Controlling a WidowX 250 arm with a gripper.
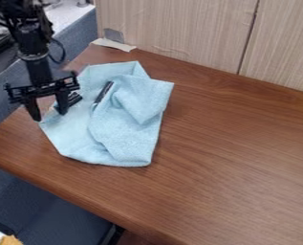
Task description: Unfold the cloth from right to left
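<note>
1. Nearest the camera, the wood-grain tabletop (230, 196) ran out to the foreground.
2. The light-blue towelling cloth (124, 146) lay on its left half, partly folded, longer from the view's top to bottom than across.
3. A folded flap (141, 98) covered much of the cloth's right side. A slim dark pen-like item (102, 93) lay beside the flap's left edge.
4. The black gripper (48, 109) hung at the cloth's left margin, jaws spread. Contact with the fabric could not be confirmed.
5. Governing relation: the flap lay to the view's right of the jaws, across the lower layer. In this inspector's judgement, a right-to-left unfold called for reaching across to it; the risk was dragging the whole cloth.
6. Beyond the cloth, a whitish strip (114, 45) lay at the table's far corner, near the wood-grain panel (179, 28).
7. Labels, brands, writing: none legible.
</note>
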